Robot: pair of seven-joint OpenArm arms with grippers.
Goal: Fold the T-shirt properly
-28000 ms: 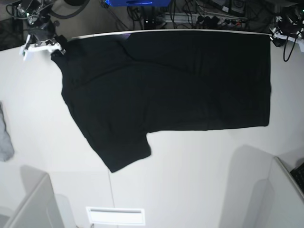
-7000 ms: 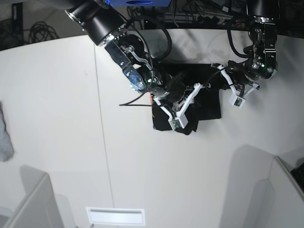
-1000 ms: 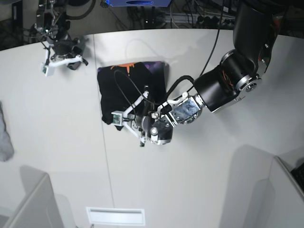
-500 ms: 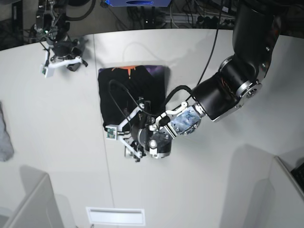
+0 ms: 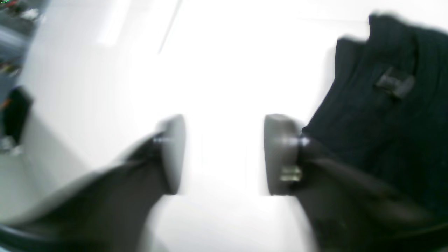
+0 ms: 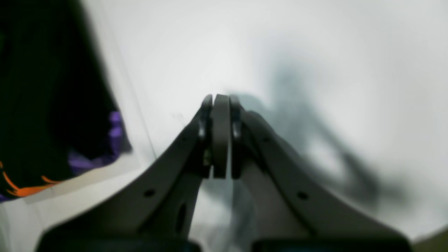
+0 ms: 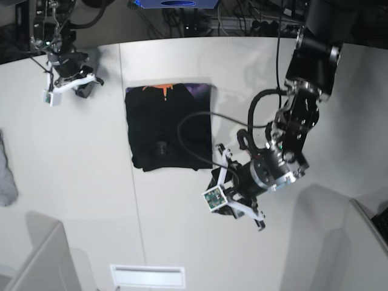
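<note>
Left claw (image 5: 224,154) spread above pale tabletop (image 7: 182,230), folded T-shirt (image 7: 170,130) beside.

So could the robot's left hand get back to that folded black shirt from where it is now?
Probably yes. The left hand hangs open and empty just off the T-shirt's near corner, with only bare table between them. The T-shirt lies flat and uncovered, and the right hand is off at its far side.

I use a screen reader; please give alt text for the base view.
A folded black T-shirt lies on a white table, orange and purple print at its far edge. The left tool hangs open beside it; the right tool sits far off.
</note>
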